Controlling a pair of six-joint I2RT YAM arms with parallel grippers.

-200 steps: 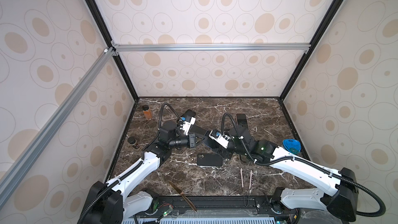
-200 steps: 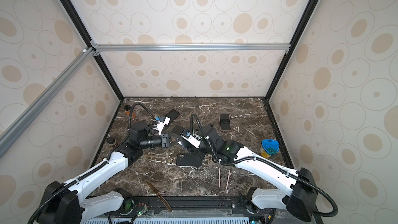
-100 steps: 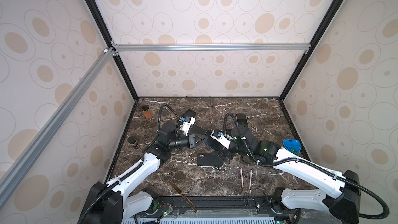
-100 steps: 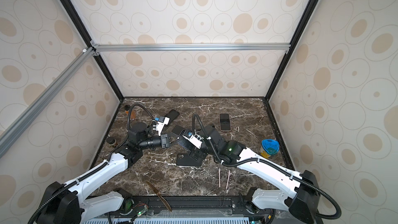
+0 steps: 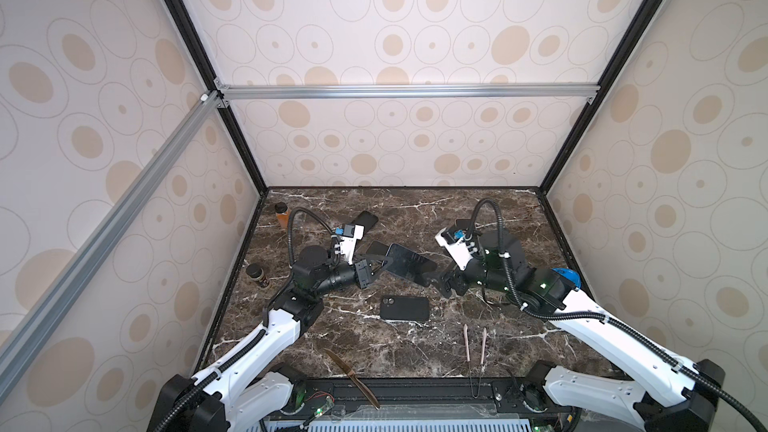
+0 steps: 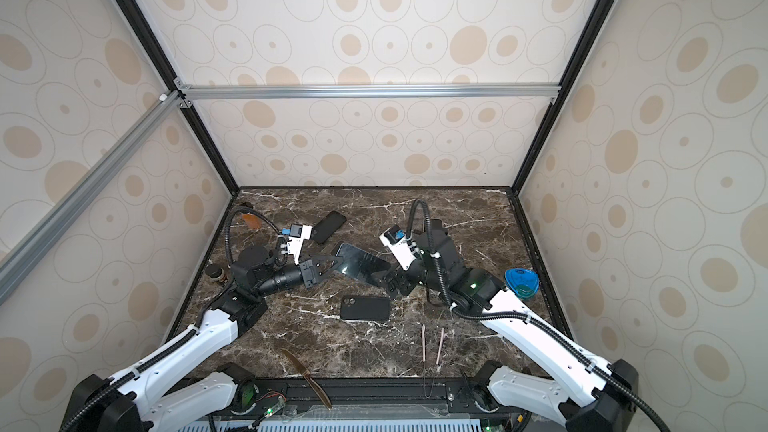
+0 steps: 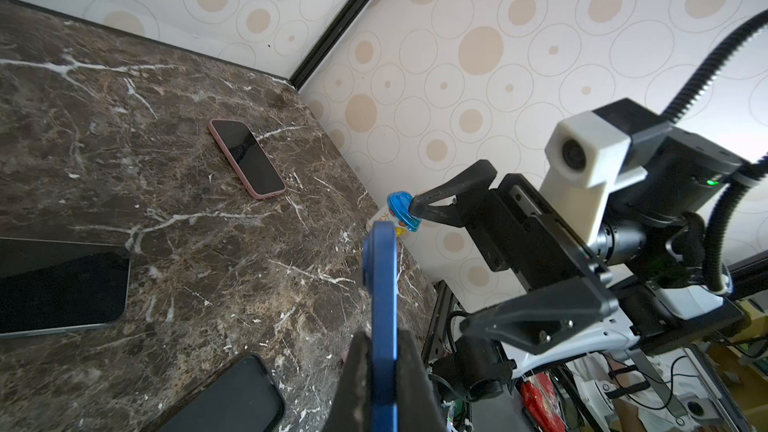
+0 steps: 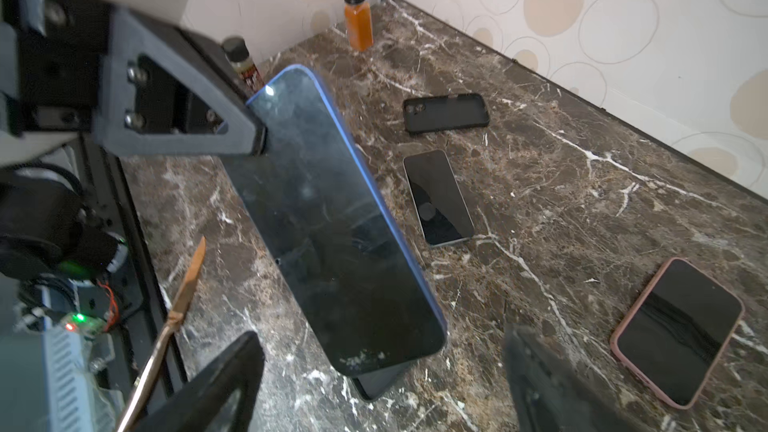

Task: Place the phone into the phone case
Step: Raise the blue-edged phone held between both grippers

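Holding the blue-edged glass phone [image 5: 409, 264] clenched, left gripper [image 5: 384, 263] should seat it corner-first in the black rectangular phone case [image 5: 405, 308]; right gripper [image 5: 441, 282] gapes.

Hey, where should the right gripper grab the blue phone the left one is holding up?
Take the blue phone by its free end, opposite the left gripper, coming in along its length. That end is bare, and the open right gripper straddles its width, so closing on the two long edges looks simplest.

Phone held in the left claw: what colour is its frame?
Blue; the phone shows edge-on, best in the left wrist view.
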